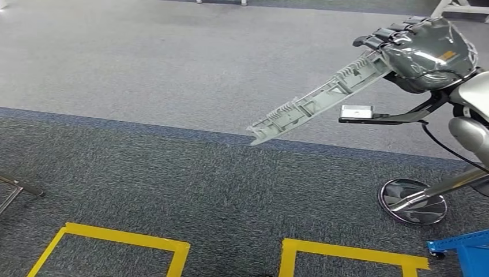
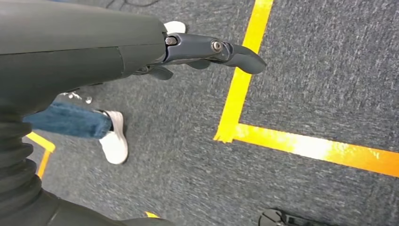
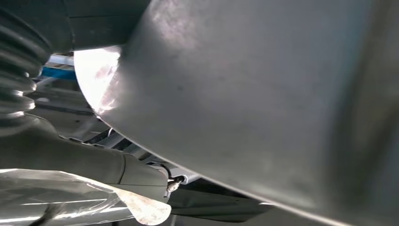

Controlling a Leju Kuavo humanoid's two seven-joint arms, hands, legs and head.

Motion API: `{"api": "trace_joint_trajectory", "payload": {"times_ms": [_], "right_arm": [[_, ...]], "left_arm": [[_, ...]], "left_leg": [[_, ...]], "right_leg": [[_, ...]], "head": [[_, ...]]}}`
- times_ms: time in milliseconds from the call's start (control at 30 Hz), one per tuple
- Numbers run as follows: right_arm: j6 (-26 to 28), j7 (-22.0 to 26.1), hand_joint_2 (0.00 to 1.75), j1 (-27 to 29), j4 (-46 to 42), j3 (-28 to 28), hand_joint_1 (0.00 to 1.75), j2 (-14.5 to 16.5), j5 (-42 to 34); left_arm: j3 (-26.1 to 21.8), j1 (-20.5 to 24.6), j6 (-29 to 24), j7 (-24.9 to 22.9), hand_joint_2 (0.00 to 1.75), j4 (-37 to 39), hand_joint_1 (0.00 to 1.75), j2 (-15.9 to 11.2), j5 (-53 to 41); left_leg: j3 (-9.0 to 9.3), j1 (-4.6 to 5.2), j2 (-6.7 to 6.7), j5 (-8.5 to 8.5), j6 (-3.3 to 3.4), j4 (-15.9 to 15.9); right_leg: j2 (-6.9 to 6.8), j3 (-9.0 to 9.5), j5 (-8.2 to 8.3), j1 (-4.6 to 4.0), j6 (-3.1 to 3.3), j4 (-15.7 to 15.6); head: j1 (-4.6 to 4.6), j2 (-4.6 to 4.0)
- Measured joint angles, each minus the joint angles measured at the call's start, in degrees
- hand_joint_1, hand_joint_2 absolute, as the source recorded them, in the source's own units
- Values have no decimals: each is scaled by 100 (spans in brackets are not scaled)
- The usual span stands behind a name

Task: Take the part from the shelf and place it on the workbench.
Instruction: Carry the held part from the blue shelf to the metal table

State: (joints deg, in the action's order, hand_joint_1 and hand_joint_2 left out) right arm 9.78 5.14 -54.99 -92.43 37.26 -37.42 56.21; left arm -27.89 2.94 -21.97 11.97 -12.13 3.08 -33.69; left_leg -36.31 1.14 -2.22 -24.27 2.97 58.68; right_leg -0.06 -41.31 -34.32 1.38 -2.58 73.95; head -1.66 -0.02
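The part (image 1: 314, 98) is a long grey ribbed plastic strip. My right hand (image 1: 427, 52) grips one end of it at the upper right of the head view, raised above the floor. The strip slants down and to the left from the hand, its free end over the edge between light and dark carpet. In the right wrist view the part's smooth grey face (image 3: 263, 94) lies close to the camera, with the thick thumb (image 3: 70, 160) beneath it. My left hand (image 2: 207, 52) hangs over the dark carpet with its fingers close together and nothing in them.
Two yellow tape squares (image 1: 115, 239) (image 1: 352, 254) mark the dark carpet near me. A round chrome base (image 1: 412, 201) and a blue frame (image 1: 464, 251) stand at the right. A metal leg (image 1: 17, 187) pokes in at the left. A person's white shoe (image 2: 115, 141) stands close by.
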Motion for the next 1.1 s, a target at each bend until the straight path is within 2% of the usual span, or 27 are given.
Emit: {"api": "trace_joint_trajectory", "payload": {"times_ms": [33, 67, 100, 133, 167, 233, 267, 333, 367, 400, 433, 467, 500, 533, 600, 633, 700, 767, 800, 833, 900, 933, 967, 1000, 1033, 1067, 1100], "right_arm": [[1, 1, 175, 2, 0, -1, 175, 0, -1], [1, 2, 175, 3, 0, -2, 175, 0, -2], [2, 5, 175, 2, -1, -3, 175, -1, -4], [1, 9, 175, 8, -3, -3, 175, -3, -7], [1, 14, 175, 16, -4, -2, 175, -5, -9], [1, 26, 175, 31, -9, 0, 175, -9, -17], [1, 31, 175, 32, -10, 1, 175, -9, -21], [2, 42, 175, 25, -19, -2, 175, -11, -29], [2, 46, 175, 21, -22, -3, 175, -14, -31], [2, 49, 175, 22, -26, -4, 175, -16, -33], [2, 51, 175, 27, -26, -5, 175, -19, -34], [2, 52, 175, 36, -26, -4, 175, -20, -34], [2, 53, 175, 45, -26, -4, 175, -20, -34], [2, 54, 175, 50, -27, -4, 175, -20, -34], [2, 54, 175, 48, -30, -8, 175, -20, -35], [3, 53, 175, 44, -33, -10, 175, -22, -36], [3, 53, 175, 45, -38, -14, 175, -28, -37], [3, 54, 175, 58, -46, -19, 175, -34, -37], [5, 54, 175, 61, -52, -27, 175, -38, -38], [9, 54, 175, 53, -59, -39, 175, -45, -40], [13, 52, 175, 41, -66, -62, 175, -57, -46], [13, 52, 175, 47, -67, -67, 175, -61, -48], [12, 52, 175, 66, -67, -69, 175, -62, -48], [12, 52, 175, 84, -68, -70, 175, -63, -48], [13, 52, 175, 95, -70, -74, 175, -63, -48], [14, 52, 175, 98, -75, -81, 175, -63, -48], [14, 51, 175, 98, -80, -90, 175, -63, -49]], "left_arm": [[0, 2, 0, 46, 175, 0, 0, 11, -13], [0, 2, 0, 94, 175, 0, 0, 19, -24], [0, 10, -2, 139, 175, 0, 0, 21, -29], [0, 18, -4, 180, 175, 0, 0, 21, -31], [0, 22, -7, 223, 175, 0, 0, 20, -34], [0, 14, -11, 309, 175, 0, 0, 17, -41], [0, 5, -11, 348, 175, 0, 0, 23, -45], [0, 12, -11, 411, 175, 0, 0, 32, -53], [0, 24, -11, 437, 175, 0, 0, 40, -60], [0, 40, -11, 460, 175, 0, 0, 44, -68], [0, 51, -10, 478, 175, 0, 0, 51, -76], [0, 56, -10, 488, 175, 0, 0, 58, -84], [0, 57, -9, 493, 175, 0, 0, 67, -89], [0, 55, -9, 494, 175, 0, 0, 71, -93], [0, 60, -9, 497, 175, 0, 0, 74, -102], [0, 71, -9, 498, 175, 0, 0, 75, -107], [1, 93, -9, 499, 175, 0, 0, 74, -120], [2, 94, -10, 499, 175, 0, 0, 71, -135], [3, 93, -11, 499, 175, 0, 0, 73, -141], [4, 98, -12, 500, 175, 0, 0, 75, -146], [6, 118, -13, 501, 175, 0, 0, 81, -152], [7, 126, -12, 501, 175, 0, 0, 84, -155], [7, 127, -10, 501, 175, 0, 0, 88, -157], [7, 126, -9, 501, 175, 0, 0, 96, -160], [7, 124, -8, 501, 175, 0, 0, 103, -163], [7, 123, -8, 501, 175, 0, 0, 110, -167], [7, 124, -8, 502, 175, 0, 0, 112, -169]], "left_leg": [[10, -12, -71, -12, -16, 15], [11, -26, -139, -31, -42, 38], [-6, -31, -207, -52, -74, 85], [-35, -40, -272, -63, -109, 122], [-67, -46, -329, -63, -141, 142], [-106, -59, -438, -39, -193, 142], [-116, -55, -411, -55, -218, 157], [-243, -52, -184, -227, -277, 438], [-383, -62, -25, -382, -307, 744], [-565, -78, 79, -546, -329, 1129], [-734, -92, 129, -662, -339, 1474], [-833, -100, 149, -688, -339, 1673], [-835, -103, 158, -609, -332, 1665], [-730, -101, 174, -435, -315, 1437], [-371, -56, 323, -80, -257, 705], [-228, -21, 408, -7, -220, 413], [-130, 43, 482, -40, -163, 202], [-80, 39, 394, -36, -109, 108], [-39, 26, 345, -25, -77, 60], [1, 9, 295, -12, -47, 14], [30, -8, 195, -9, -6, -9], [31, -9, 137, -12, 2, -6], [34, -8, 77, -15, 5, -3], [38, -9, 14, -20, 4, 4], [42, -13, -55, -28, -4, 19], [45, -21, -123, -45, -19, 44], [35, -25, -187, -63, -43, 72]], "right_leg": [[27, 105, 235, 11, -11, -303], [109, 256, 445, 30, -27, -670], [207, 425, 584, 47, -36, -1017], [284, 536, 640, 55, -32, -1234], [330, 594, 624, 53, -17, -1325], [251, 622, 608, 40, 35, -1352], [197, 638, 611, 43, 59, -1361], [78, 679, 611, 47, 110, -1388], [19, 696, 603, 33, 133, -1394], [-43, 708, 590, 20, 154, -1396], [-102, 720, 577, 7, 170, -1396], [-158, 734, 563, -1, 178, -1395], [-208, 752, 547, -8, 181, -1395], [-253, 776, 530, -14, 181, -1395], [-334, 831, 487, -32, 168, -1397], [-368, 846, 470, -43, 153, -1397], [-446, 858, 451, -57, 109, -1409], [-483, 891, 417, -42, 48, -1428], [-412, 876, 355, -32, 28, -1368], [-303, 801, 249, -25, 14, -1194], [-76, 449, -43, -20, 12, -534], [-33, 239, -148, -21, 7, -180], [-15, 83, -161, -22, 1, 36], [-6, 21, -59, -20, -3, 46], [4, 71, 151, -15, -4, -169], [42, 207, 394, -4, -8, -548], [133, 359, 560, 9, -12, -902]], "head": [[0, 0], [1, 0], [2, 0], [2, 0], [2, 0], [-3, 0], [-8, 0], [-35, 0], [-46, 0], [-55, 0], [-53, 0], [-55, 0], [-55, 0], [-54, 0], [-53, 0], [-54, 0], [-49, 0], [-45, 0], [-43, 0], [-33, 0], [-14, 0], [-6, 0], [-7, 0], [-4, 0], [-2, 0], [-2, 0], [1, 0]]}}
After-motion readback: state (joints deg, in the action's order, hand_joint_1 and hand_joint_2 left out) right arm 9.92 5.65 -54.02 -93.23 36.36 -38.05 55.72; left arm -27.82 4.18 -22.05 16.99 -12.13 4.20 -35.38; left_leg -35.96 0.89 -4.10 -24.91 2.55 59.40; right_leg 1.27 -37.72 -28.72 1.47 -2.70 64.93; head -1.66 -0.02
